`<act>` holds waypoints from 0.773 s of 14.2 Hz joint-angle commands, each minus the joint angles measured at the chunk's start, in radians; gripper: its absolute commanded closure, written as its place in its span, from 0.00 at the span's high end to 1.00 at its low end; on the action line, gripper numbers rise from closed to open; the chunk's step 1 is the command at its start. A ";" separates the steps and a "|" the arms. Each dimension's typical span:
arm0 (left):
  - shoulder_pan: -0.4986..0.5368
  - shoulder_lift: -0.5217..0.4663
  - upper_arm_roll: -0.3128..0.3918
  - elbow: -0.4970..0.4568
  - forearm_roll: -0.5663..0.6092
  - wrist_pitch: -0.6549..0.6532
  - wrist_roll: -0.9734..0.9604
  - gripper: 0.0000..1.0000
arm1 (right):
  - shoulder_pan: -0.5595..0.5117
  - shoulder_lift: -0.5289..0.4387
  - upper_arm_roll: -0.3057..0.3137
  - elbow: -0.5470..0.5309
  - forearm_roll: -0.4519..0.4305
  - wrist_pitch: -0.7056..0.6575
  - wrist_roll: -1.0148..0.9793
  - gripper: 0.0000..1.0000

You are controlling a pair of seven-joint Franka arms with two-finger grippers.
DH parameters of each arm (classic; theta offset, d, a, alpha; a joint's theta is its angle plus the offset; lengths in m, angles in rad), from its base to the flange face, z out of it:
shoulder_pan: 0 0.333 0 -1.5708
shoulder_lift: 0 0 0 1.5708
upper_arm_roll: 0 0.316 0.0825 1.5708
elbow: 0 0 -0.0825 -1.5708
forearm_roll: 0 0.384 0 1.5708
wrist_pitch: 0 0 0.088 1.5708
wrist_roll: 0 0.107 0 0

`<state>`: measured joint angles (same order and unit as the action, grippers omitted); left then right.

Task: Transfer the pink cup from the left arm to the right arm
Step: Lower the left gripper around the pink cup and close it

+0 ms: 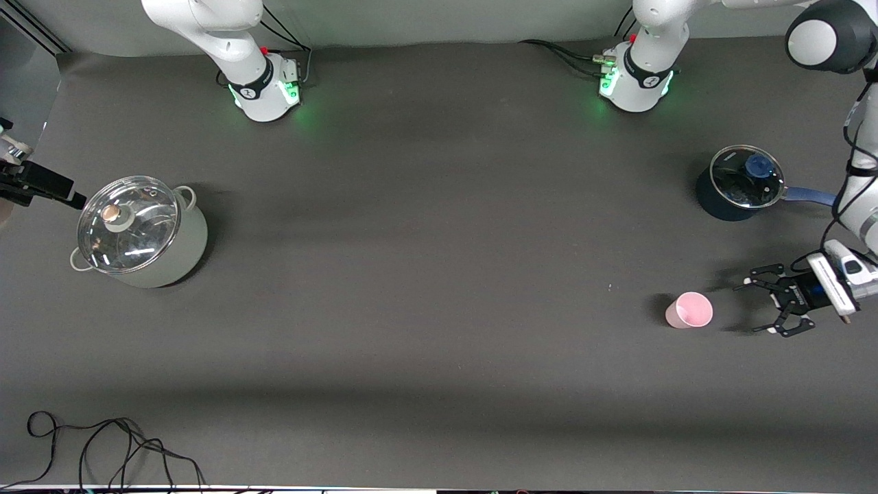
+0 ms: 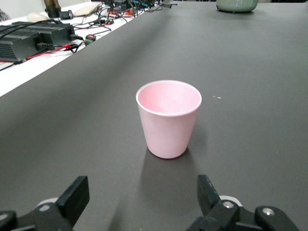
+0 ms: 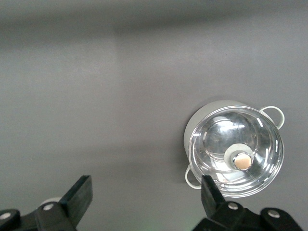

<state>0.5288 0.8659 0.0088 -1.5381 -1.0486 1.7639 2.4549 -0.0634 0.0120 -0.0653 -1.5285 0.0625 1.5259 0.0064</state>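
- Pink cup stands upright on table, mouth up, toward left arm's end, nearer the front cam than blue saucepan.
- Left gripper low beside cup, fingers spread wide, not touching; cup sits straight ahead of the gap, so a level push fwd should bracket it.
- Right gripper up by the lidded grey pot, fingers apart, empty, waiting; well apart from cup.

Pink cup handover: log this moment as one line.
pink cup: upright on table, unheld | left gripper: open, low beside cup | right gripper: open, waiting above grey lidded pot
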 commanded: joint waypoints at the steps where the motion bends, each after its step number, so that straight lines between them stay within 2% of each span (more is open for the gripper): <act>1: 0.008 0.001 -0.007 -0.040 -0.051 0.019 0.079 1.00 | 0.004 0.003 -0.001 0.014 -0.009 -0.015 0.021 1.00; 11: -0.073 0.038 -0.013 -0.089 -0.169 0.089 0.115 1.00 | -0.001 0.003 -0.001 0.014 -0.009 -0.016 0.021 1.00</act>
<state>0.4797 0.9156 -0.0134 -1.6010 -1.1810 1.8363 2.5422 -0.0641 0.0120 -0.0654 -1.5285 0.0625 1.5252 0.0067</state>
